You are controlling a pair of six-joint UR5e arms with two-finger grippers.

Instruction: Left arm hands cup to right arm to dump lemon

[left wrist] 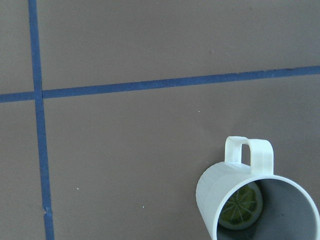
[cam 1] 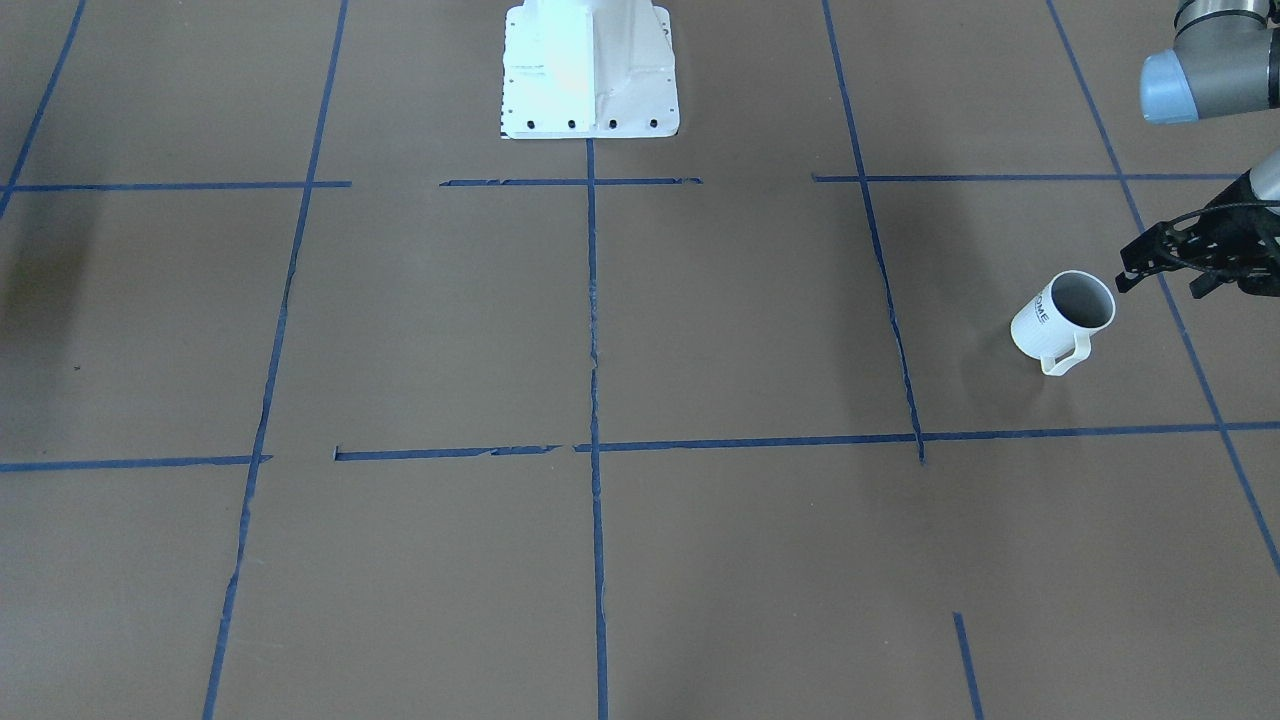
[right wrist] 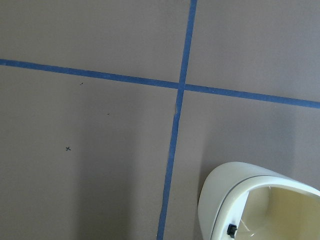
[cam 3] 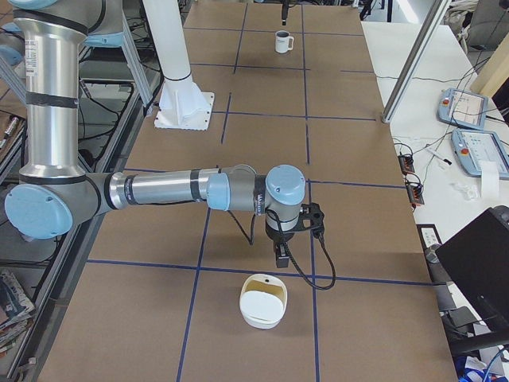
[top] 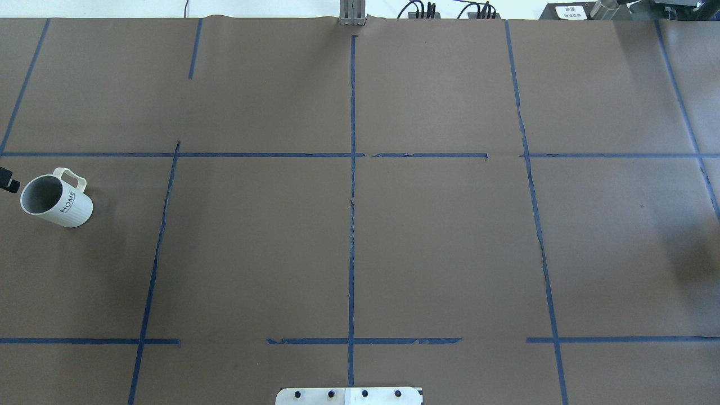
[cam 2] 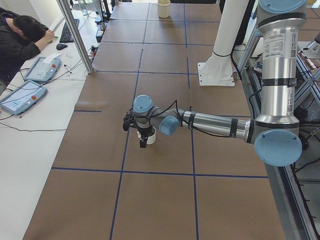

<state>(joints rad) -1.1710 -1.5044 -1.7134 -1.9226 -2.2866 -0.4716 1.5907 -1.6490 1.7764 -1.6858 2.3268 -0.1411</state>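
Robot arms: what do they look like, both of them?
Both the left arm and right arm are silver-grey tubes with pale blue joint caps and black cables at the wrist. The left gripper is a black open frame with thin fingers.

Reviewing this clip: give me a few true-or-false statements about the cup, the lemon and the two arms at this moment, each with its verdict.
1. The cup stands on the table and nothing holds it. True.
2. The cup is empty. False: a lemon slice lies at its bottom.
3. The left tool is clamped on the cup's handle. False: it is open beside the rim, away from the handle.
4. A cream container sits on the table near the right arm. True.
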